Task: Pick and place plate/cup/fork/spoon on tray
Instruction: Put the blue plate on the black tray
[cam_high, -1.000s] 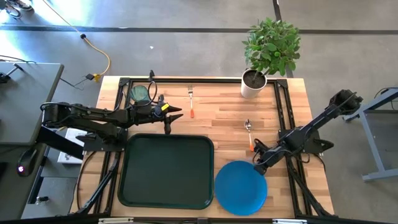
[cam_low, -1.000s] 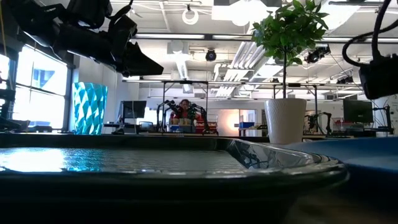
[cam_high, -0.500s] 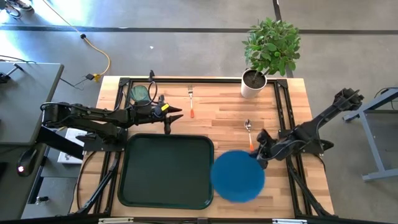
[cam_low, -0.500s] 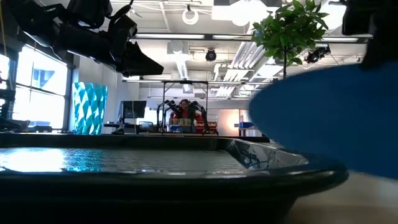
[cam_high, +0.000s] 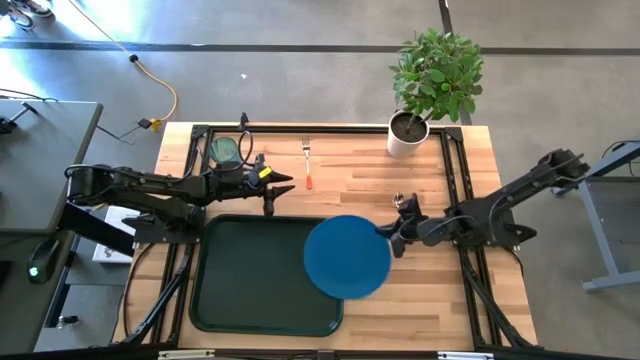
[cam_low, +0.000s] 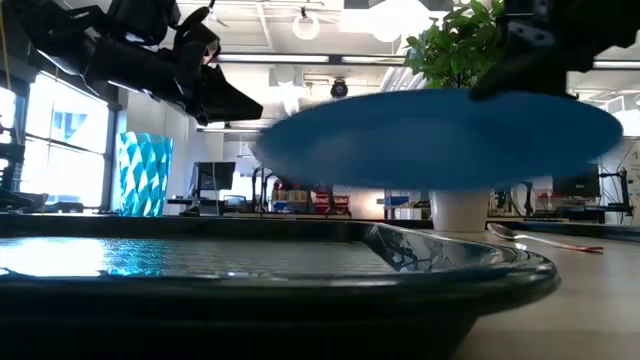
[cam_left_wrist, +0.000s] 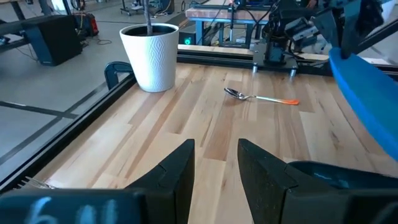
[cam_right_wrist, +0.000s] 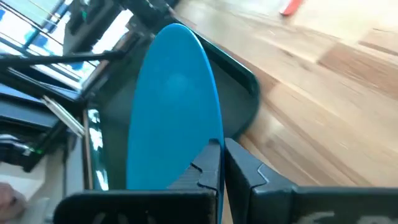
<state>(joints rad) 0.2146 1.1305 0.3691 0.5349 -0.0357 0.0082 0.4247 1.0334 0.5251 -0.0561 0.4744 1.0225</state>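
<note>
Wooden table (cam_high: 440, 300), biggest thing in sight, w/ a black frame round its edge. Tray (cam_high: 250, 275) lies flat at the near left-centre of it; dark, rounded corners, raised rim; in the low view its rim fills the foreground.

Plate (cam_high: 347, 256) is up in the air, not resting on anything: low view shows it roughly level, clear above the tray rim. From above it overlaps the tray's right edge, approx half over the tray, half over bare wood. R gripper (cam_high: 384, 234) is clamped on the plate's right rim, fingers pinched together on the edge (wrist view shows both dark fingers closed against the blue rim). R arm reaches in from the right side of the table.

Plant (cam_high: 435, 75) in a white pot (cam_high: 408, 135) stands at the far right corner.

L gripper (cam_high: 283, 181) hangs above the wood just beyond the tray's far edge, left of centre; fingers apart w/ a gap between, nothing in them.

Cup (cam_high: 224, 150) at the far left, beside the L arm. Fork (cam_high: 308, 164) lies far centre, tines pointing far, orange handle near. Spoon (cam_left_wrist: 260, 98) lies on the wood right of centre, between pot and plate; mostly hidden under the R gripper from above.
</note>
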